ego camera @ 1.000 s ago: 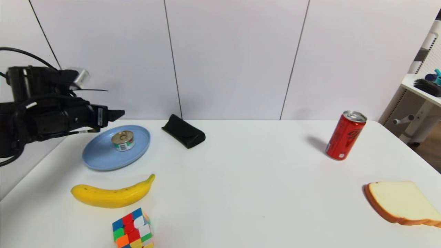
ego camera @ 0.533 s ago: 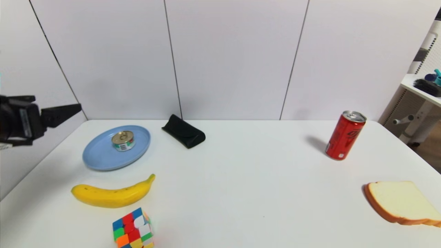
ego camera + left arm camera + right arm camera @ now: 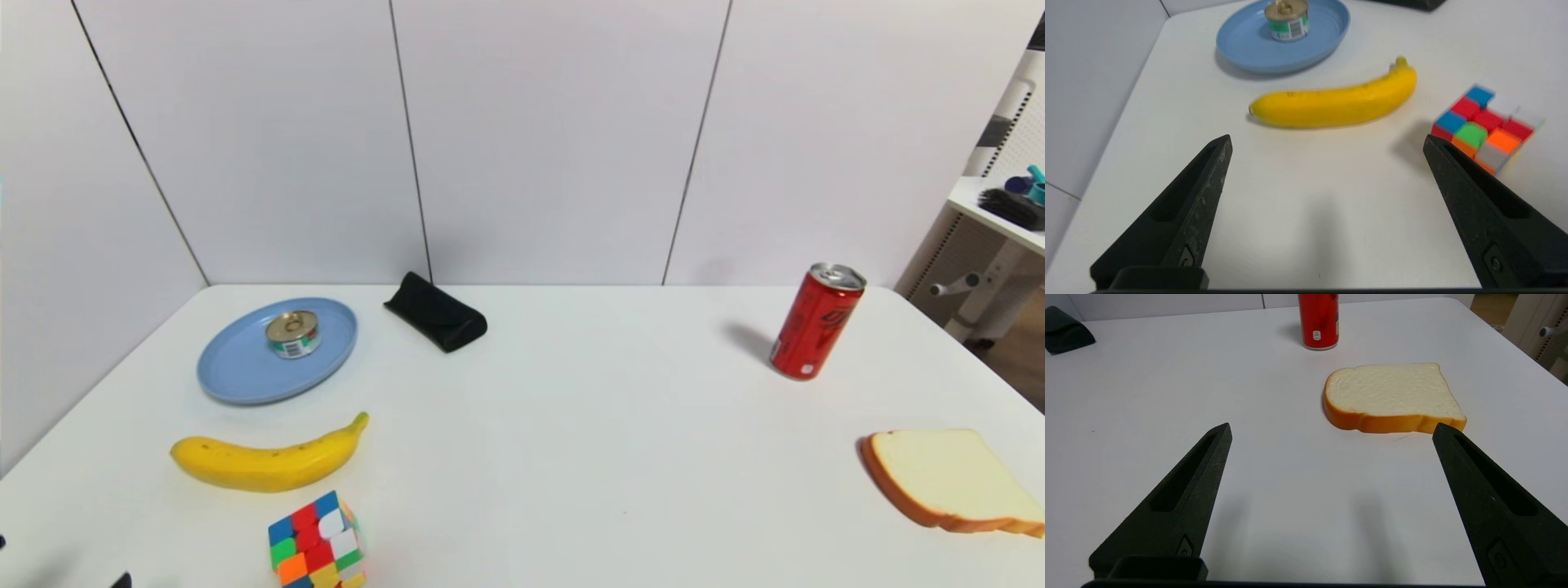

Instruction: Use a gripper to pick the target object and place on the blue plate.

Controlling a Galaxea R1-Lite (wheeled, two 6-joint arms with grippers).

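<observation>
Black and spread wide, with bare desk [image 3: 571, 449] between: jaws of the left gripper [image 3: 1327, 139], above the near left part of the desk, with just dark tips peeping in at the head view's lower left edge. Equally wide jaws on the right gripper [image 3: 1333, 424], parked over the near right part of the desk.

Near the left jaws, to the right in the head view: Rubik's cube [image 3: 314, 543], colours mixed, partly cut off at the lower edge. Just beyond the cube, apart from it: yellow banana [image 3: 269, 465], lying crosswise, stem toward the right and slightly away.

Past the banana, toward the far left corner: light-blue plate [image 3: 237, 367], flat on the desk. On the plate, a little right of its middle: squat round tin [image 3: 292, 335], upright, gold pull-tab lid on top, green and white label with barcode turned toward the near side. Well apart from both grippers.

Right of the plate, near the far edge: black flap case [image 3: 437, 312], lying slantwise. Much farther right, well apart from the case: red drink can [image 3: 816, 322], standing upright. Nearer than the can, by the right side: bread slice [image 3: 955, 478], flat, brown crust facing the near side.

Behind the desk: white wall panels [image 3: 539, 139] with thin dark seams. Beyond the right edge: white shelf [image 3: 967, 192] bearing a black brush [image 3: 1012, 208].
</observation>
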